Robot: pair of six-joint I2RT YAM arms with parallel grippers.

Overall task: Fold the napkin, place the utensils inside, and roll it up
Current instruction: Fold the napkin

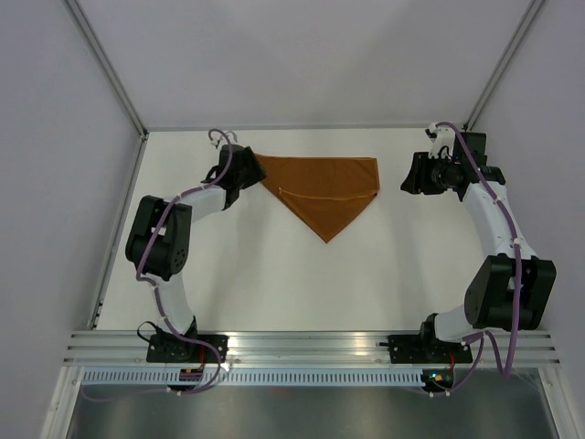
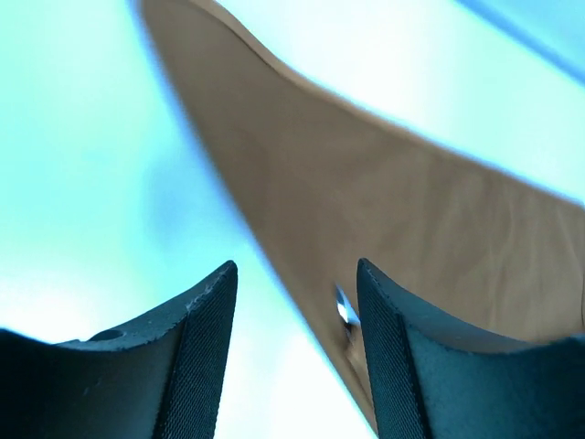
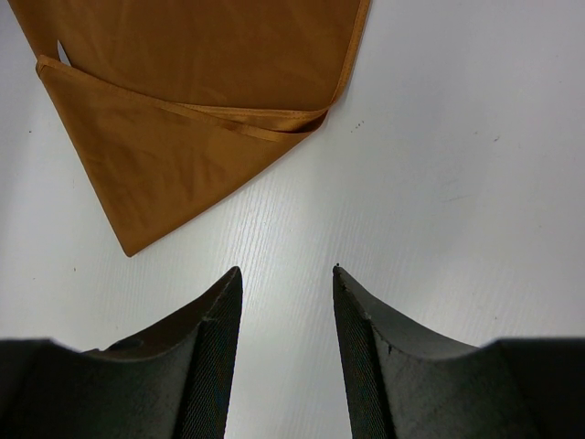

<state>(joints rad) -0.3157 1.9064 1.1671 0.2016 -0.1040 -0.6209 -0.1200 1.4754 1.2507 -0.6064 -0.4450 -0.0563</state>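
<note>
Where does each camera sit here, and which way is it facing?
Top external: overhead behind the robot, looking down on table, left arm, right arm, folded napkin.
Left wrist: low beside the napkin's edge; left gripper open.
Right wrist: over the table, facing the napkin; right gripper open.
Shared: all three show the napkin.

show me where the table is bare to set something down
Widest: table between the napkin's near tip and the arm bases. Smaller gap: its right corner to the right pincer. Crowded at its left corner, by the left pincer.
</note>
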